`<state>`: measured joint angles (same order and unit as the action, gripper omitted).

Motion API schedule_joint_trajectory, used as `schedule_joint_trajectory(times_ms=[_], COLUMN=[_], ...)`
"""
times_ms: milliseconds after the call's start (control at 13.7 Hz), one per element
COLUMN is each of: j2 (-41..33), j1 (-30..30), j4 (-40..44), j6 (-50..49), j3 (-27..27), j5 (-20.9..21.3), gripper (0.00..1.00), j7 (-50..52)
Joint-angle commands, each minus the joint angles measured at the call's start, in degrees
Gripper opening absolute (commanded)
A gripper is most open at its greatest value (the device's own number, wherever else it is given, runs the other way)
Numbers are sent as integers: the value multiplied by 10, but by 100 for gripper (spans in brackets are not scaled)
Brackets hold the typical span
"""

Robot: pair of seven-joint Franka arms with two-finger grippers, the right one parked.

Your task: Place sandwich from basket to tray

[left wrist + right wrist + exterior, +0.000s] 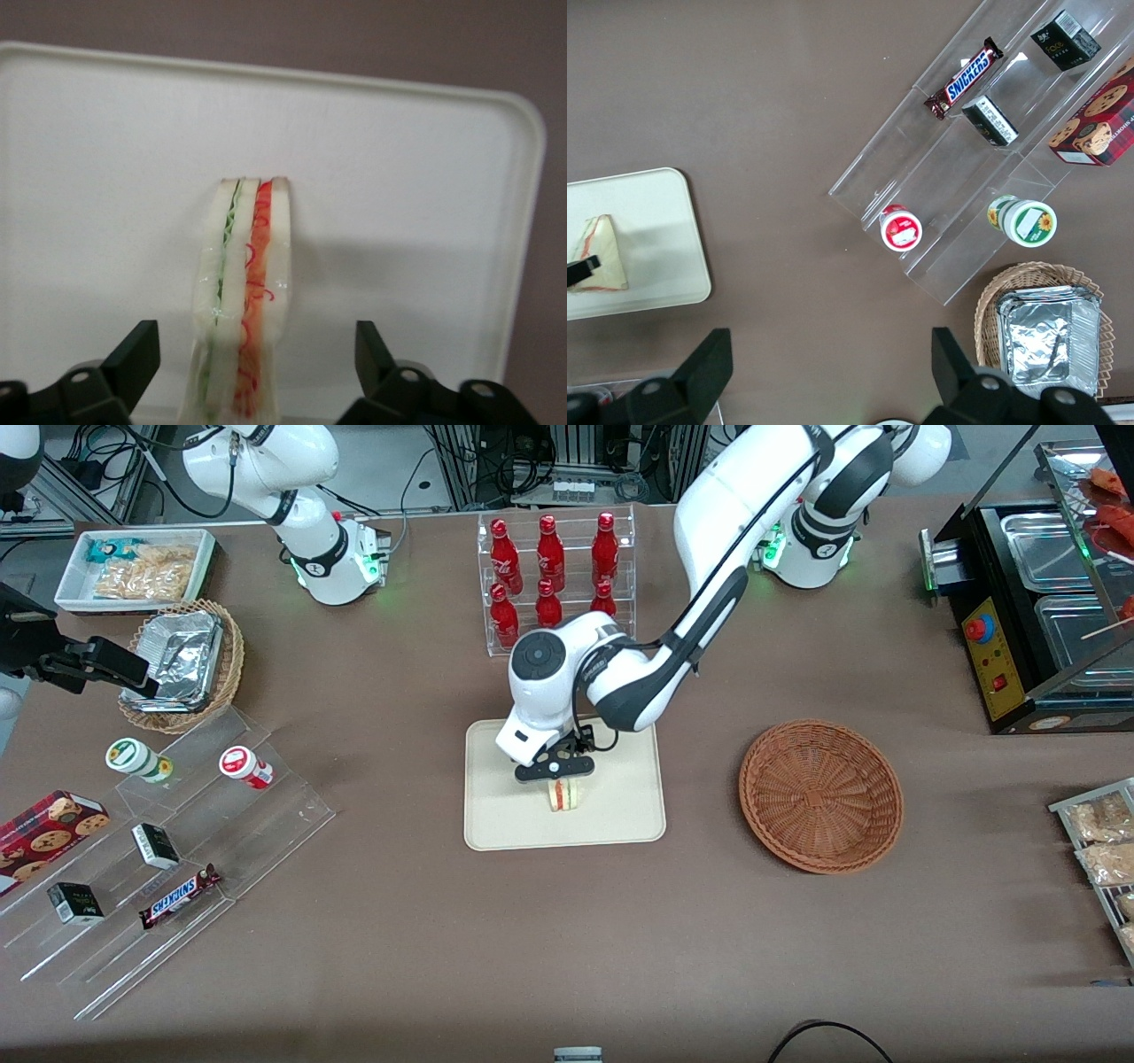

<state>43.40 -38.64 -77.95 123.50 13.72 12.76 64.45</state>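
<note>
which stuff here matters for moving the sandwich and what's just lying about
Part of the job:
- sandwich, standing on the tray
- tray
- basket, now empty
- gripper, open, straddling the sandwich

Just lying about:
- red bottles
- snickers bar
- cookie box
- foil pan

One sandwich (pixel 564 794), one tray (pixel 620 815), two baskets (pixel 820 795)
</note>
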Motion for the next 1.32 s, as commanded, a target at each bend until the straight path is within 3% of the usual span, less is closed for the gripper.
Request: schedule_joint_trajectory(times_ms=[0, 293, 439, 585, 1244], j2=[-86, -185, -235, -273, -354], j1=[-3, -3, -2, -3, -3], j4=[-14, -17, -34, -52, -53], j6=[-47, -170, -215, -234, -417], j3=[-21, -81, -122, -182, -420], j5=[4, 3, -3, -36, -146], gripper=[100, 100, 100, 100, 100], j7=[53, 156, 152, 141, -294])
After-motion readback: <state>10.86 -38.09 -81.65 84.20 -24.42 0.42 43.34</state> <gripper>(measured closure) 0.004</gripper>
